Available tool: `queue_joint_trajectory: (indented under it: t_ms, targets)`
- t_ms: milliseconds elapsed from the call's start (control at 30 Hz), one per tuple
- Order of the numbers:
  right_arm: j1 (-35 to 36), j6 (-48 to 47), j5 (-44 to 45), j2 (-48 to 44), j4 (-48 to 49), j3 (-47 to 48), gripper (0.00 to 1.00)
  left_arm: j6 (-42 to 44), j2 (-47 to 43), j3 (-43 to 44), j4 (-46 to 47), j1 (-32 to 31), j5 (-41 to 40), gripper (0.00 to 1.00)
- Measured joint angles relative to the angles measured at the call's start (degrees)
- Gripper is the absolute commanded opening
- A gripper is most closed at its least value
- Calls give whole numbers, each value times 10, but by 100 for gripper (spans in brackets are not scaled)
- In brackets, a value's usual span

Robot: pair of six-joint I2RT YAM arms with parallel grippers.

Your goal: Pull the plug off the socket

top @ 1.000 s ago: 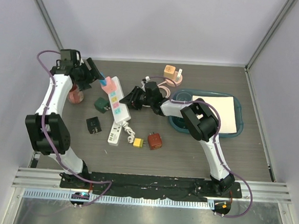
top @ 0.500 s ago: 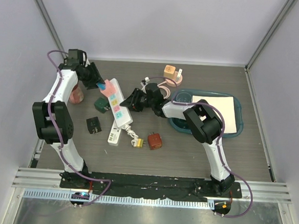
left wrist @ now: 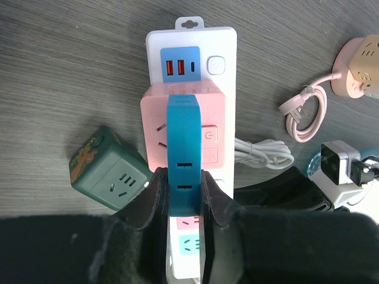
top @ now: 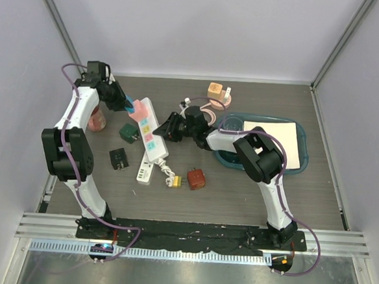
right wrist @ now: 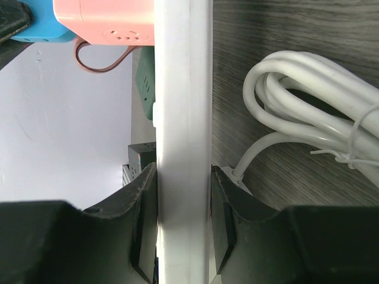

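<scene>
LEFT GRIPPER ON THE PLUG: The left gripper (left wrist: pixel 182 192) is shown pressed together on the near end of a blue plug (left wrist: pixel 182 136). Its dark padded fingers (left wrist: pixel 155 198) bear on the plug's two flat flanks. The plug is a slim slab of smooth hard plastic with small slots in its face. It is seated in a pink block socket (left wrist: pixel 155 127), which is itself mounted on a white power strip (left wrist: pixel 225 89) on the grey wood-grain table (left wrist: pixel 71 71). The right gripper (right wrist: pixel 183 225) is clamped on the strip, one finger on either side; which faces are gripped cannot be told. A coiled white cord (right wrist: pixel 308 112) lies just beside it.

The plug is judged light and rigid but slippery on its polished sides. Resistance is expected from the contacts, not from weight. The flat flanks are considered the best hold, with the pull kept straight along the pins and not tilted. The pink block may lift with the plug if its own seat in the strip is looser. A rounded green cube (left wrist: pixel 106 177) rests near the strip.
</scene>
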Motion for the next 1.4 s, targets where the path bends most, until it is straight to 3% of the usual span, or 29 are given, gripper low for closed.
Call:
queue_joint_trajectory:
  t_ms: [300, 633, 933, 967, 1000, 1100, 1200, 1400]
  targets:
    - [1, -1, 15, -3, 24, -14, 1, -23, 15, 43, -50, 0, -7, 0]
    - [3, -1, 37, -13, 10, -20, 1, -33, -18, -17, -17, -3, -25, 0]
    - [5, -15, 38, -19, 10, -18, 1, -53, -13, 12, -32, -5, -26, 0]
    - [4, -15, 34, -19, 10, -18, 5, -53, -11, 13, -28, -5, -20, 0]
    - [3, -15, 27, -19, 12, -18, 21, -52, -9, 13, -25, -6, -14, 0]
    - [0, -15, 12, -19, 11, -18, 42, -48, -7, 12, -20, -8, -5, 0]
    - [-5, -19, -2, -14, -7, -2, 51, -43, -7, 12, -8, -12, 2, 0]
    - [-11, -25, -27, 24, -26, 59, 59, -29, -7, 12, 23, -14, 12, 0]
